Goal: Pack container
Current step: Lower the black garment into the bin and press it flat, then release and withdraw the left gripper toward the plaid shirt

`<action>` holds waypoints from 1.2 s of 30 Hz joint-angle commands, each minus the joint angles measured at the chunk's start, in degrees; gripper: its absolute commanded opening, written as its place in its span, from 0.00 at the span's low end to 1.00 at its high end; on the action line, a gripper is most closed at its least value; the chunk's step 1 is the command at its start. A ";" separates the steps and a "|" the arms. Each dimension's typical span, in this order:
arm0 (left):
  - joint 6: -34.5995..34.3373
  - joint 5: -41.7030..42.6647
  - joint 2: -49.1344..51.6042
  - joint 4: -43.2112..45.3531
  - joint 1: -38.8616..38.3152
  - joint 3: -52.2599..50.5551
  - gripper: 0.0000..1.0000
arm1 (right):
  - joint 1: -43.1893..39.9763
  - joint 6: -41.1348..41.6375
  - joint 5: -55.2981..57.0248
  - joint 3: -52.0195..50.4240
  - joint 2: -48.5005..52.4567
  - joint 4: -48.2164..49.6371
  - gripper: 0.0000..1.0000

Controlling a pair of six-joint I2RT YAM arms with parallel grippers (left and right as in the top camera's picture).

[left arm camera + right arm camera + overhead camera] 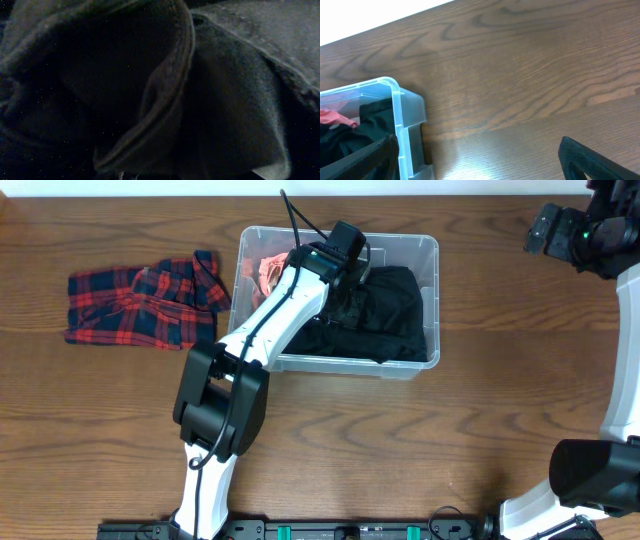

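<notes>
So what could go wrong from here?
The left hand is buried in the black garment, so the cloth may snag on it and lift back out of the container. The plaid shirt lies outside, and the container already looks fairly full, so that shirt might spill over.

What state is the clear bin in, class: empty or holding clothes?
Holding clothes. The bin contains a black garment and a pink one; the plaid cloth lies outside it.
</notes>
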 commanded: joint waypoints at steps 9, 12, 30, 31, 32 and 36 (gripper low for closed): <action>-0.48 -9.55 -19.28 -0.17 0.33 -2.08 0.70 | 0.22 0.59 0.17 -0.22 0.04 -0.09 0.99; -0.39 -15.21 -25.38 -0.92 2.05 -2.08 0.77 | 0.22 0.59 0.17 -0.24 0.04 -0.07 0.99; -0.37 -15.63 -25.92 -10.32 34.67 -2.10 0.99 | 0.22 0.59 0.17 -0.24 0.04 -0.09 0.99; 0.28 -15.65 -25.05 -10.08 35.69 -2.10 0.99 | 0.22 0.59 0.17 -0.24 0.04 -0.09 0.99; 1.79 -15.65 -23.89 -9.73 36.54 -2.10 0.99 | 0.22 0.59 0.17 -0.24 0.04 -0.07 0.99; 6.80 -15.65 -18.88 -9.01 37.16 -2.10 0.99 | 0.22 0.59 0.17 -0.24 0.04 -0.07 0.99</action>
